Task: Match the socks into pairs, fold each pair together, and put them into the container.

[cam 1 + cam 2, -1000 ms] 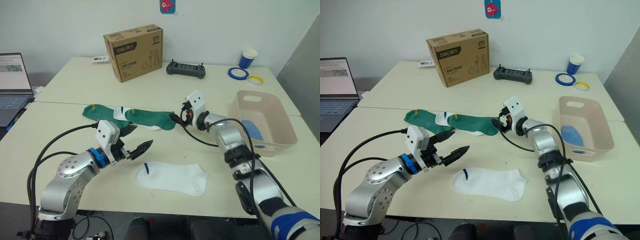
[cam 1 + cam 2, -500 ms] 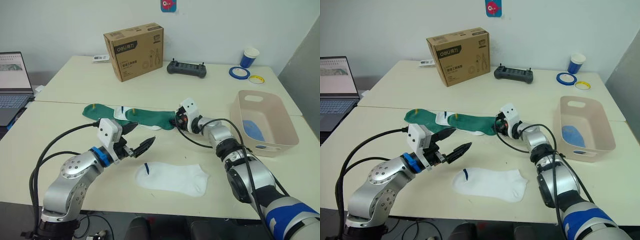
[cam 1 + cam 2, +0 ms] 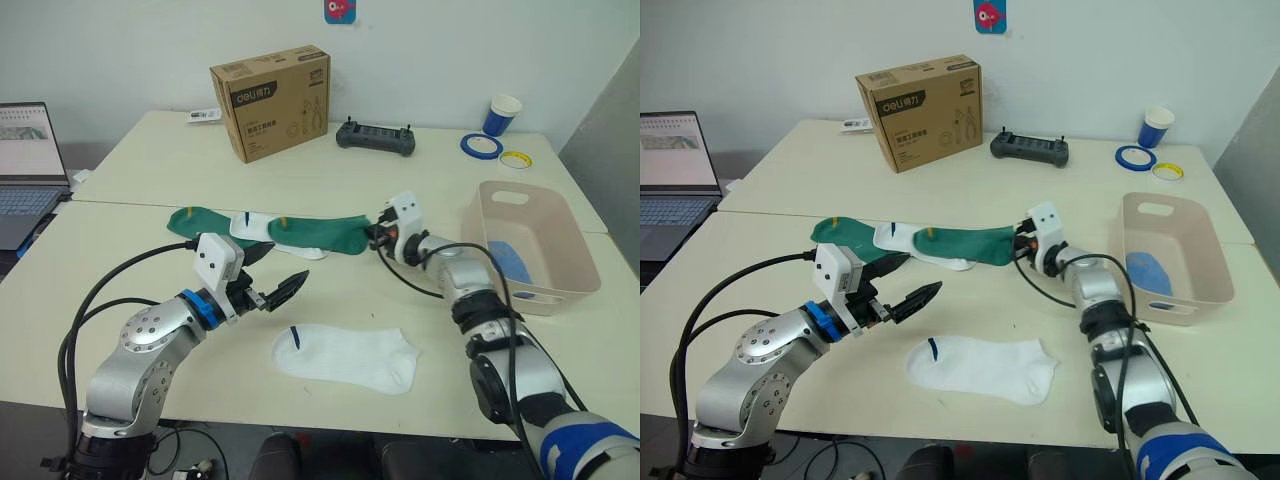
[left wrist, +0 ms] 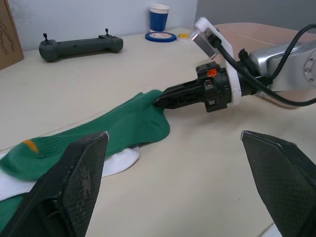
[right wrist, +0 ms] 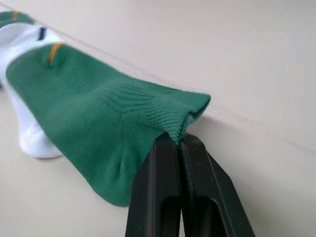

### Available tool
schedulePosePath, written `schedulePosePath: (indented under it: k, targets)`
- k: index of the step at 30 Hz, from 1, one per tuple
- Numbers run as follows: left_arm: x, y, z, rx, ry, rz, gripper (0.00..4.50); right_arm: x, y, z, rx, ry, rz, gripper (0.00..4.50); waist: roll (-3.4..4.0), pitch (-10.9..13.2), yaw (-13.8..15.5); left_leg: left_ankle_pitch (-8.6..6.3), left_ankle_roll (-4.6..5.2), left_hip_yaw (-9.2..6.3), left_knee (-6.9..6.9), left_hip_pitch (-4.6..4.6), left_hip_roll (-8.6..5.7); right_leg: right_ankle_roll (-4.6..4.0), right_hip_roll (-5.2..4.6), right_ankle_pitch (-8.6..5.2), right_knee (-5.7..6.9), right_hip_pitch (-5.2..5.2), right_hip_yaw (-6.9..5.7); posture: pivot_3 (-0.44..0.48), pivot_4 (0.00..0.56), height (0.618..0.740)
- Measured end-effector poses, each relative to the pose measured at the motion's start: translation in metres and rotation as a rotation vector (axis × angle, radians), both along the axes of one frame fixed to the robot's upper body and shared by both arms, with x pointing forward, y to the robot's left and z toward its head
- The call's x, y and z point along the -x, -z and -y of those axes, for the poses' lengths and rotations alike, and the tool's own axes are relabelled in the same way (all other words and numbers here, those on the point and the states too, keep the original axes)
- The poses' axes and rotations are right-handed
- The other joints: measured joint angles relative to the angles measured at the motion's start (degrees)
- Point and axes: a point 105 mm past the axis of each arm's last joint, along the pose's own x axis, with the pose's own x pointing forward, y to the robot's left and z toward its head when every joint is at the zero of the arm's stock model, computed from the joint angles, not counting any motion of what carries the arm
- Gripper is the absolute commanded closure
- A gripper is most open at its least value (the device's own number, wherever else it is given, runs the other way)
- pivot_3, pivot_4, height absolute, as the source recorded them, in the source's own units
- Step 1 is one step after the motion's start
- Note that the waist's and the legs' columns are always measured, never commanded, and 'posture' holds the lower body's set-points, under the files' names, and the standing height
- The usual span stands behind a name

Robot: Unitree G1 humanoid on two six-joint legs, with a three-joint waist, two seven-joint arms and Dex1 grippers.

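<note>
- The right gripper (image 3: 1016, 241) now has its fingers pinched on the cuff of a dark green sock (image 3: 965, 243); a second ago it was just reaching that cuff, and since then the sock has been drawn towards the container (image 3: 1173, 306) and lies stretched out flatter.
- This looks like the start of pulling the green sock free of the pile, so it can be matched with the second green sock (image 3: 845, 232), which lies at the pile's far end from the container.
- A white sock (image 3: 902, 239) lies between the two green ones, partly under the gripped one; it may drag along.
- The left gripper (image 3: 903, 287) hovers with fingers spread wide, above the bench (image 3: 1040, 190), between the pile and the other white sock (image 3: 980, 365), which lies flat and alone at the near edge.
- Light blue socks (image 3: 1145, 270) already lie inside the container.
- Beyond the pile from the container's side stand a cardboard box (image 3: 919, 103) and a black controller (image 3: 1029, 149); a blue cup (image 3: 1155, 127) and tape rolls (image 3: 1135, 156) sit behind the container. None blocks the path.
</note>
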Motion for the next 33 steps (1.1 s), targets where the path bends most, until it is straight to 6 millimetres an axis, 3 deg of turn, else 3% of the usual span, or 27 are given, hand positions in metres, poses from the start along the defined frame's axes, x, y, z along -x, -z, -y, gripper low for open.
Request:
schedulePosePath:
  k: [4, 10, 16, 19, 24, 29, 30, 33]
  targets:
    - [-0.001, 0.003, -0.002, -0.011, -0.003, -0.012, 0.00, 0.009, -0.005, 0.025, 0.033, 0.083, 0.020, 4.49, 0.00, 0.0, -0.1, 0.00, 0.00, 0.00, -0.01, 0.02, 0.02, 0.00, 0.03, 0.00, 0.00, -0.01, 0.00, 0.000, 0.150, 0.740]
    - [-0.004, 0.006, 0.000, -0.022, 0.007, -0.023, 0.00, 0.018, 0.020, 0.046, 0.085, 0.175, -0.044, 4.49, 0.00, 0.0, -0.3, 0.00, 0.00, 0.05, 0.01, 0.04, 0.02, 0.00, 0.06, -0.01, 0.00, -0.01, 0.07, 0.000, 0.150, 0.740]
    - [-0.007, 0.008, -0.002, -0.025, 0.001, -0.030, 0.00, 0.017, 0.016, 0.048, 0.092, 0.209, -0.030, 4.49, 0.00, 0.0, -0.3, 0.01, 0.00, 0.06, 0.01, 0.03, 0.02, 0.01, 0.06, -0.01, 0.00, -0.02, 0.08, 0.000, 0.150, 0.740]
    - [-0.007, 0.008, -0.002, -0.029, 0.000, -0.029, 0.00, 0.018, 0.016, 0.045, 0.090, 0.201, -0.027, 3.81, 0.00, 0.0, -0.3, 0.00, 0.00, 0.05, 0.01, 0.03, 0.02, 0.01, 0.06, -0.01, 0.00, -0.02, 0.07, 0.000, 0.150, 0.740]
    - [-0.007, 0.008, -0.002, -0.033, -0.003, -0.029, 0.00, 0.018, 0.013, 0.044, 0.084, 0.200, -0.016, 2.10, 0.00, 0.0, -0.3, 0.00, 0.00, 0.05, 0.00, 0.02, 0.02, 0.01, 0.06, -0.01, -0.01, -0.03, 0.07, 0.000, 0.150, 0.740]
    - [-0.009, 0.013, -0.006, -0.043, -0.017, -0.043, 0.00, 0.019, -0.011, 0.044, 0.099, 0.170, 0.083, 0.26, 0.00, 0.0, -0.3, 0.00, 0.01, 0.05, 0.00, 0.03, 0.02, 0.01, 0.06, -0.01, -0.01, -0.03, 0.06, 0.000, 0.150, 0.740]
    - [-0.010, 0.015, -0.008, -0.051, -0.027, -0.050, 0.00, 0.020, -0.016, 0.042, 0.104, 0.150, 0.108, 0.02, 0.00, 0.0, -0.3, 0.00, 0.01, 0.05, 0.00, 0.03, 0.02, 0.01, 0.07, -0.01, -0.01, -0.03, 0.06, 0.000, 0.150, 0.740]
    - [-0.015, 0.024, -0.012, -0.090, -0.047, -0.073, 0.00, 0.026, -0.033, 0.029, 0.115, 0.065, 0.178, 0.02, 0.00, 0.0, -0.3, 0.00, 0.01, 0.03, 0.00, 0.03, 0.04, 0.01, 0.09, -0.01, -0.01, -0.03, 0.06, 0.000, 0.150, 0.740]
